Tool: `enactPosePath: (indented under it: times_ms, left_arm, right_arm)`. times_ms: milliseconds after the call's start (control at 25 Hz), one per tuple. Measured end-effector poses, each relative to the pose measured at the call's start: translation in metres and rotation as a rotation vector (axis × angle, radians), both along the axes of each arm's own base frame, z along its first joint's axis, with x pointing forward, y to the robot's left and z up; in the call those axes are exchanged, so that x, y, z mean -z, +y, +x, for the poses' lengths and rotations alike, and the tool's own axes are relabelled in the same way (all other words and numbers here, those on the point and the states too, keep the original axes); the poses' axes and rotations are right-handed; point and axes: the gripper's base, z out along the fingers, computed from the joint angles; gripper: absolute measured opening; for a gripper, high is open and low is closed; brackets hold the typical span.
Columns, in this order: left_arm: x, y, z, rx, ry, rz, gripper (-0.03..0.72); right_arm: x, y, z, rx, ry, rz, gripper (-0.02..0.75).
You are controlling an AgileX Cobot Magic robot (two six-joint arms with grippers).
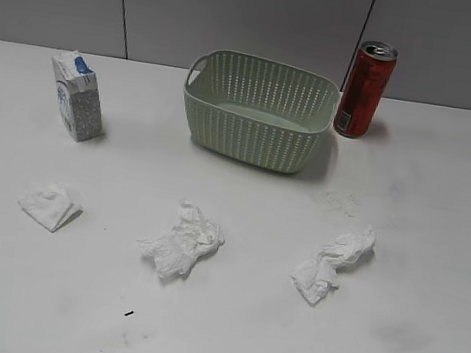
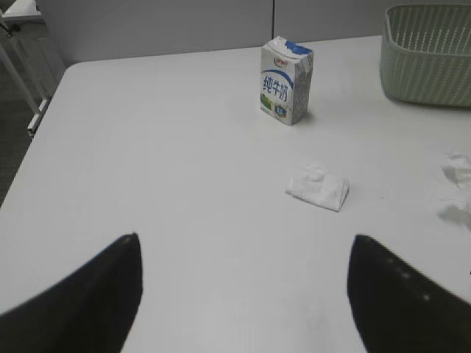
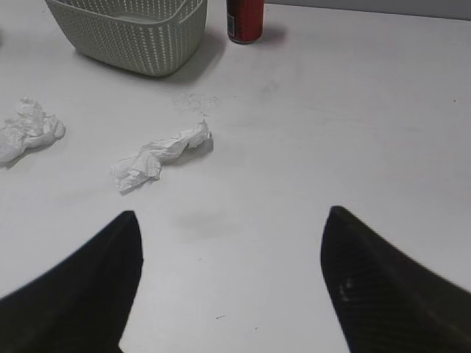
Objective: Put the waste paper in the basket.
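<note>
- The carton (image 2: 286,81) carried blue Chinese characters reading 纯牛奶 on its white front, under a small logo too tiny to read; its torn top showed blue.
- The red can (image 1: 365,89) stood upright with its pull-tab top open; the print on its side was too small to make out.
- My left gripper (image 2: 243,294) stood wide apart, holding nothing, both dark fingertips low in my left wrist view over bare white table (image 1: 435,257).
- From that gripper, the left wad of waste paper (image 2: 318,187) lay flat at about 1 o'clock, with the carton beyond it, also near 1 o'clock.
- My right gripper (image 3: 229,283) was also spread wide and empty.
- From it, the right wad (image 3: 160,154), a long twisted strip, lay at about 11 o'clock; the middle wad (image 3: 28,131) sat further off at 10 o'clock.
- The pale green basket (image 1: 254,135) stood beyond all three wads, at 12 o'clock from the middle wad in the exterior view, with no paper visible inside.
- The can stood just beside the basket's right end, at its 2 o'clock.
</note>
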Motion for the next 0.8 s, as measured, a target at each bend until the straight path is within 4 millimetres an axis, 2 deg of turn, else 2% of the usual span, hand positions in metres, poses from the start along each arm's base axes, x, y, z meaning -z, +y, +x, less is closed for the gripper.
enactPosePath:
  times_ms: [160,320,560,800]
  left_arm:
    - [-0.007,-0.004,0.02,0.025,0.059,0.033,0.631]
    - [-0.011,-0.009,0.054,0.036,0.113,0.056,0.623]
    - [0.001,-0.02,0.112,0.113,0.283,0.127,0.609]
    - [0.017,-0.044,0.168,0.248,0.454,0.208,0.594]
  right_arm:
    - [0.0,0.0,0.0,0.0,0.0,0.0,0.572]
    - [0.0,0.0,0.0,0.0,0.0,0.0,0.572]
    - [0.0,0.0,0.0,0.0,0.0,-0.001,0.572]
    - [0.0,0.0,0.0,0.0,0.0,-0.001,0.572]
